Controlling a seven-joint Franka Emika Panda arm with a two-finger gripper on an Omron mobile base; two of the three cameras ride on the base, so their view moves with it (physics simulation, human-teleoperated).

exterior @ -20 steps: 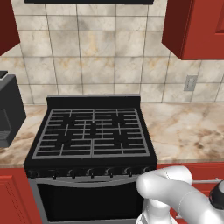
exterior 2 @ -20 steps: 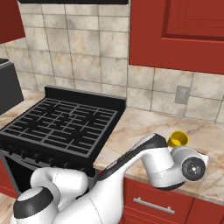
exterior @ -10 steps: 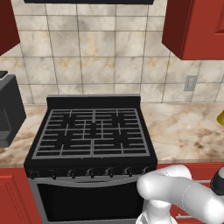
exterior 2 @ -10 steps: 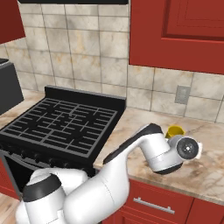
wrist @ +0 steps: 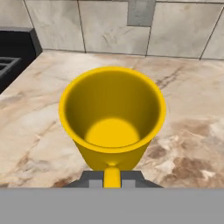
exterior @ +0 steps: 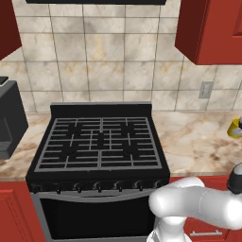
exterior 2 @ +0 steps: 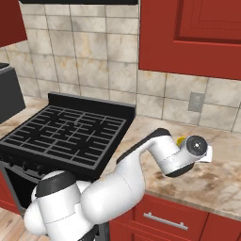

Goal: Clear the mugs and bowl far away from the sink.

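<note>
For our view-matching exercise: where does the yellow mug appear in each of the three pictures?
Left base view: yellow mug at the far right edge, over the counter.
Right base view: a yellow sliver behind the arm's wrist.
Hand view: centre, handle between the shut fingers.
Shared landmark: wall outlet.

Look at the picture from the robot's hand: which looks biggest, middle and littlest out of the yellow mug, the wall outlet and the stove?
1. Yellow mug, though it sits right at the camera.
2. Stove, only a corner showing.
3. Wall outlet, cut off at the top.
</note>
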